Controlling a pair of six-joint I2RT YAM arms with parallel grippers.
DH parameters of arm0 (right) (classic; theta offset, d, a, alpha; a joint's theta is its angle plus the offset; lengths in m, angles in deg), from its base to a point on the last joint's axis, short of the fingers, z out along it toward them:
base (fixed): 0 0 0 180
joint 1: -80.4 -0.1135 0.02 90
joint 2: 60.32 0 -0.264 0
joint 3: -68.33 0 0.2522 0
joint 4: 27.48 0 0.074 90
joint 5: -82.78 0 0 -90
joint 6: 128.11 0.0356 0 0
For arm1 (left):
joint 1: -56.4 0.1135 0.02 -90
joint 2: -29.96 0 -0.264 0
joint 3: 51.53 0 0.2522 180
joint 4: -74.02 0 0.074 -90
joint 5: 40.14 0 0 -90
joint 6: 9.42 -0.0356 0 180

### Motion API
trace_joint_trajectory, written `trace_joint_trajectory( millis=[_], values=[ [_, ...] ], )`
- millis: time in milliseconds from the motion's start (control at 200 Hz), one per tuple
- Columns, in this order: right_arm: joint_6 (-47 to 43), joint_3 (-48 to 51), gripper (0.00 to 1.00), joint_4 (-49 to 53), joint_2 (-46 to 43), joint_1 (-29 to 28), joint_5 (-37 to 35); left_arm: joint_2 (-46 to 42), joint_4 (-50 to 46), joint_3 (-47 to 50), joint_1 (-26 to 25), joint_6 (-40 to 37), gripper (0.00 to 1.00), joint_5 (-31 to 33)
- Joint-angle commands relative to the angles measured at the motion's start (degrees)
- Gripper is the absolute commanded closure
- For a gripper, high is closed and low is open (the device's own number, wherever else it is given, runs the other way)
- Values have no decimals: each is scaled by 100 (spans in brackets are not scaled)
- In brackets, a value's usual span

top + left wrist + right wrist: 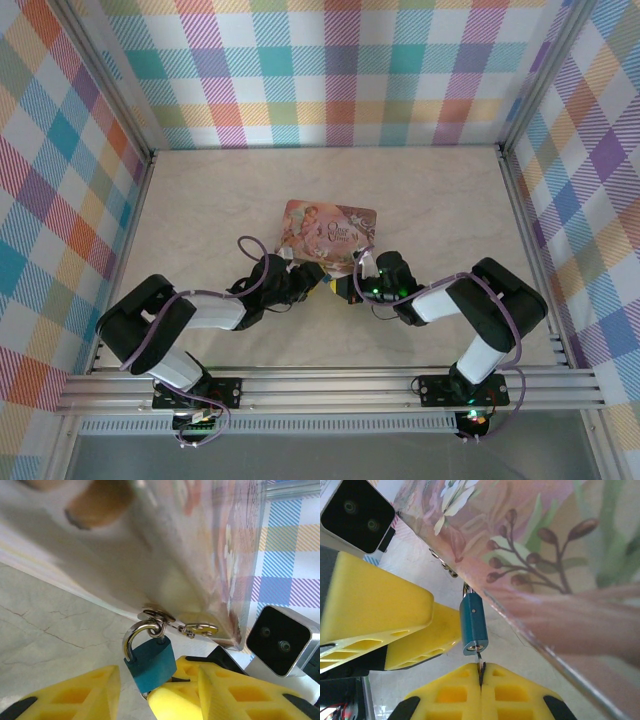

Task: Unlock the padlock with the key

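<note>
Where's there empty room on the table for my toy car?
The table is bare behind the pink tin, up to the back wall, and to its left and right. It's crowded in front of the tin, where the left gripper and right gripper meet at the padlock.

A pale, marble-veined table lies at the centre of the frame under even, soft light. Pastel plaid panels close it in: a back wall along the top, a left wall and a right wall. Aluminium posts run down from the upper corners, and aluminium rails cross the bottom.
</note>
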Motion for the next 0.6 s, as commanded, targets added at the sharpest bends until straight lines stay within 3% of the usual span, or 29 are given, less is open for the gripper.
trace_joint_trajectory(
  millis=[0,600],
  values=[
    [156,-206,100,-356,-2,-94,296,165,256,-54,57,37,58,-14],
    [921,-318,100,-547,42,-122,480,497,452,-142,-23,203,72,110]
  ],
)
